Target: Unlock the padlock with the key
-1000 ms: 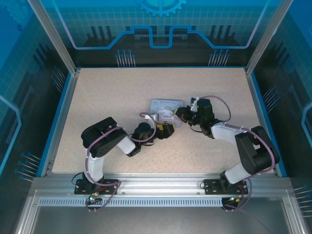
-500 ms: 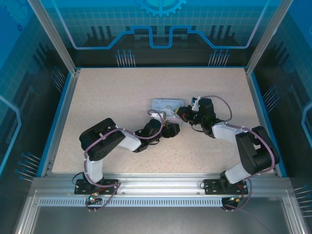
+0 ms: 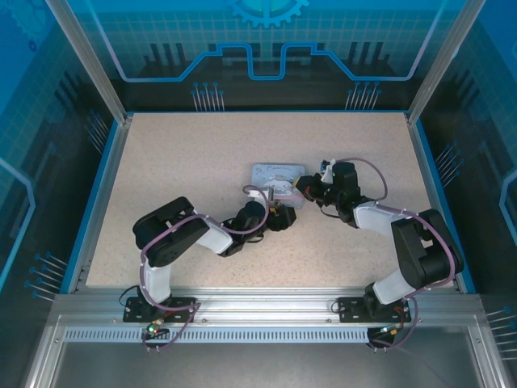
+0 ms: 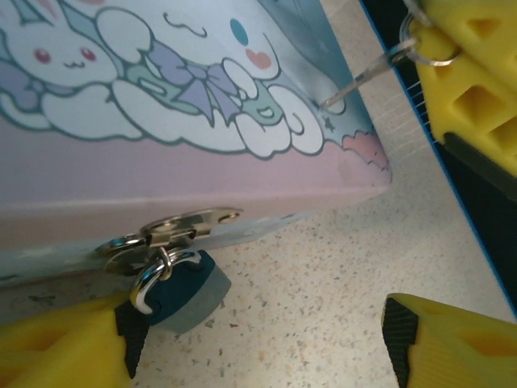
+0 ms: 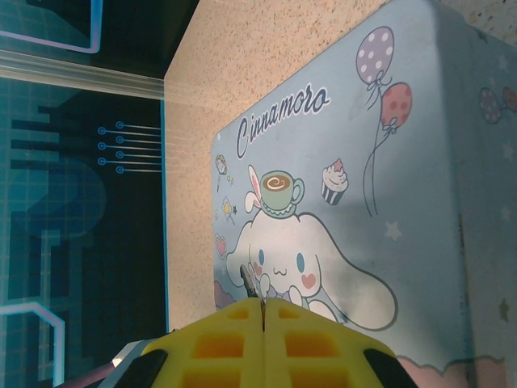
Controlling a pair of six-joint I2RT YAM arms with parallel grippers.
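Two jobs split: left end effector (image 4: 262, 331) sits spread open astride the padlock (image 4: 182, 291) hanging off the tin (image 4: 242, 186), likely to steady it, while right end effector (image 5: 264, 305) clenches the key (image 4: 363, 78), tip above the lid.

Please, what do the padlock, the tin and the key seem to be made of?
The padlock has a matte blue-grey body, perhaps painted metal or plastic. Its shackle looks like polished silver metal, judging by the bright reflections. The tin is probably thin sheet metal with a smooth printed cartoon finish. The key looks like thin bare metal, grey with a glint.
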